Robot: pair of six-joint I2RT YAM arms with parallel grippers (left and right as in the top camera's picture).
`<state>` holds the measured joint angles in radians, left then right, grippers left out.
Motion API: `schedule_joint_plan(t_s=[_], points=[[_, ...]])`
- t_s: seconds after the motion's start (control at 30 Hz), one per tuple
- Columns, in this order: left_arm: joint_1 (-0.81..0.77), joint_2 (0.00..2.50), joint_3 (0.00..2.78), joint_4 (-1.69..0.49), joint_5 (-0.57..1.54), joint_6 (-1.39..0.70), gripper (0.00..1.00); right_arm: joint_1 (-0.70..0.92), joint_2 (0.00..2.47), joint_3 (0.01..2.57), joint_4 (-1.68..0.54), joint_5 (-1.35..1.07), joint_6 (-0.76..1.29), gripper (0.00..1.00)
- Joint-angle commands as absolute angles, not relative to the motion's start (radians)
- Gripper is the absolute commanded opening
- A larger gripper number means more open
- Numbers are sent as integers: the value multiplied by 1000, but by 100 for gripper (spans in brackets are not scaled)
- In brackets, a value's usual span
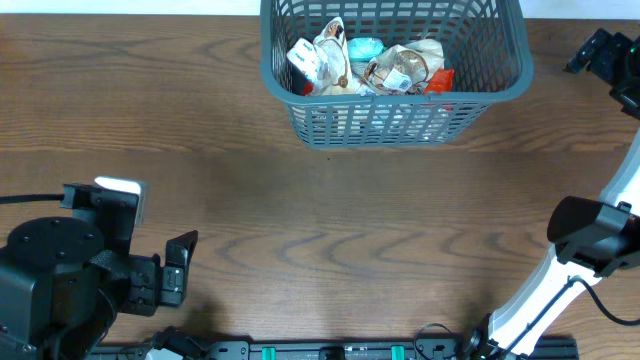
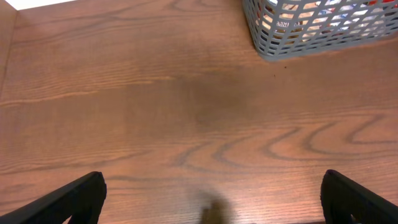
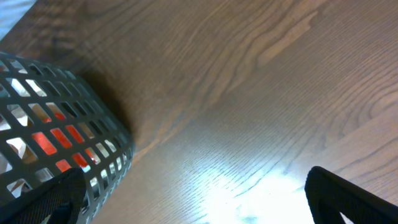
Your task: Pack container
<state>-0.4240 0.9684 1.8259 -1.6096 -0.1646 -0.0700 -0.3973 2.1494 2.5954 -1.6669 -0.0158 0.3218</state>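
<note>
The container, a grey-blue lattice basket, stands at the far middle of the table and holds several snack packets. Its corner shows in the left wrist view and its side in the right wrist view. My left gripper is open and empty above bare wood at the near left. My right gripper is open and empty, high above the table to the right of the container; in the overhead view it is at the far right.
The brown wooden table spreads between the arms. The right arm's white link rises at the near right. A black rail runs along the near edge.
</note>
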Motion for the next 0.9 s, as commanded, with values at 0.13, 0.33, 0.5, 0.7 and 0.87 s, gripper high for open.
schedule_joint_plan(t_s=[0.13, 0.33, 0.5, 0.7, 0.87], points=[[-419, 973, 1828, -1675, -170, -57, 99, -392, 2140, 2591, -1668, -20, 321, 99], [-419, 973, 1827, -1689, -170, -23, 98, -392, 2140, 2591, -1668, -20, 321, 99], [-419, 968, 1794, -1664, -170, -15, 99, -392, 2140, 2591, -1668, -19, 321, 99], [-363, 853, 1656, -1442, -169, 35, 99, -392, 2140, 2591, -1668, -20, 321, 99], [-247, 689, 1433, -1186, -165, 41, 99, -392, 2140, 2591, -1668, -20, 321, 99]])
